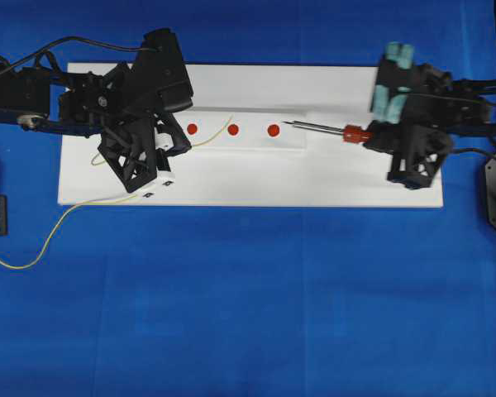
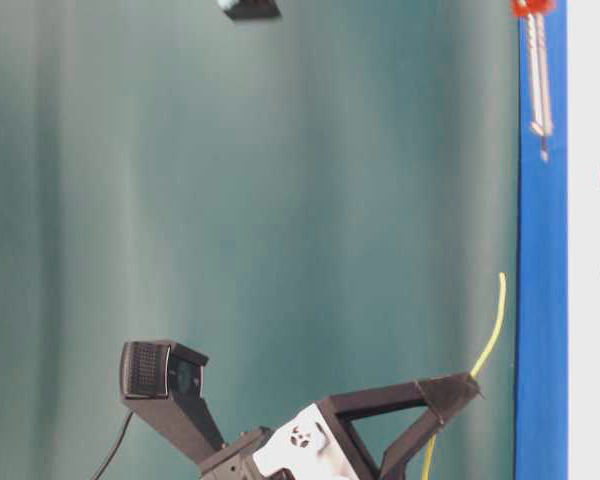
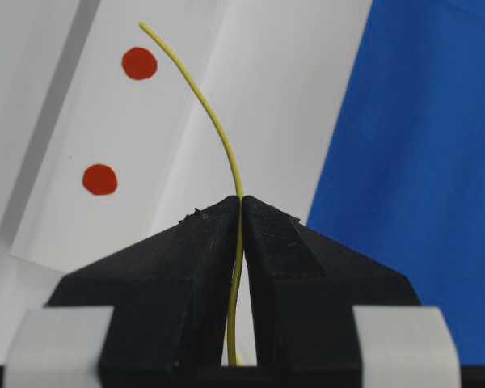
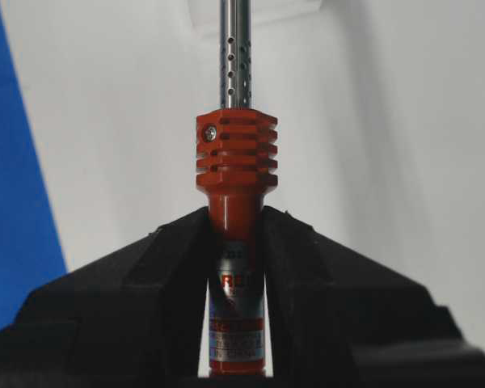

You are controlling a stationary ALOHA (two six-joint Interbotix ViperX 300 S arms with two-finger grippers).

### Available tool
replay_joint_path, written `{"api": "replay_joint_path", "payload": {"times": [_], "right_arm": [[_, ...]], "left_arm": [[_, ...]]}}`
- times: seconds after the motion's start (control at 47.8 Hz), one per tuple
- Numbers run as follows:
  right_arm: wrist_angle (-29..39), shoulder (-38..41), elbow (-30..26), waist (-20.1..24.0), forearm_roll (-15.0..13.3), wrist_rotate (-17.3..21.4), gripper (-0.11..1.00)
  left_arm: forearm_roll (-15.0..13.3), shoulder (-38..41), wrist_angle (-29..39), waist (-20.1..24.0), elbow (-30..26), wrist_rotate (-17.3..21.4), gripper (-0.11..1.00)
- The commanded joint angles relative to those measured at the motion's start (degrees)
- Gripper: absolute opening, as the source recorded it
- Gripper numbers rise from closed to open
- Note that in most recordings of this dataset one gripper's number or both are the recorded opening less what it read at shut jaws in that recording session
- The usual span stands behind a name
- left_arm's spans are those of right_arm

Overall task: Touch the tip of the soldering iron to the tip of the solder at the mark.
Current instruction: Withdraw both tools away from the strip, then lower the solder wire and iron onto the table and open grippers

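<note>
Overhead view: a white board lies on the blue table. A raised white strip along its middle carries three red marks. The left gripper sits over the board's left end, pinching the solder; the free tip arcs up toward the strip's far edge, between the left and middle marks. The slack trails off the board's near-left corner onto the table, so only the short forward length is steered. The right gripper holds the soldering iron level at the strip's right end, tip pointing left, just short of the right-hand mark. Tips are well apart; contact is not yet made.

Table-level view: the picture is turned on its side. The solder rises from the left gripper and bends toward the board edge. The iron shows at the top, apart from it.

Left wrist view: the fingers are pressed together on the solder, which stands out in a curve with its tip beside the farther mark. The short stub likely keeps the floppy wire aimable.

Right wrist view: the fingers clamp the iron's body below the orange collar, leaving the shaft clear. Gripping behind the collar likely keeps the pads off the hot end.
</note>
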Motion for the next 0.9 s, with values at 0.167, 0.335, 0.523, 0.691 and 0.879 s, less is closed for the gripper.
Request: {"api": "replay_joint_path", "payload": {"times": [0.167,0.335,0.523,0.691,0.879], "right_arm": [[0.6,-5.9,2.1,-0.1,-0.1,1.7,0.06],[0.4,-5.7,2.0,-0.1,0.0,1.8,0.06],[0.2,-6.9,2.1,3.8,1.1,3.1,0.06],[-2.2,-9.3,2.6,12.0,1.1,5.4,0.06],[-7.1,-9.7,3.1,21.8,1.1,7.2,0.06]], "left_arm": [[0.2,-1.8,-1.0,-0.2,0.1,0.2,0.03],[0.1,-2.2,-1.7,-0.2,0.7,-0.4,0.03],[0.1,-3.4,-1.8,-3.7,2.2,-2.1,0.03],[0.1,-4.9,-4.4,-10.5,4.5,-4.9,0.03],[0.1,-6.2,-11.5,-20.0,7.4,-8.2,0.03]]}}
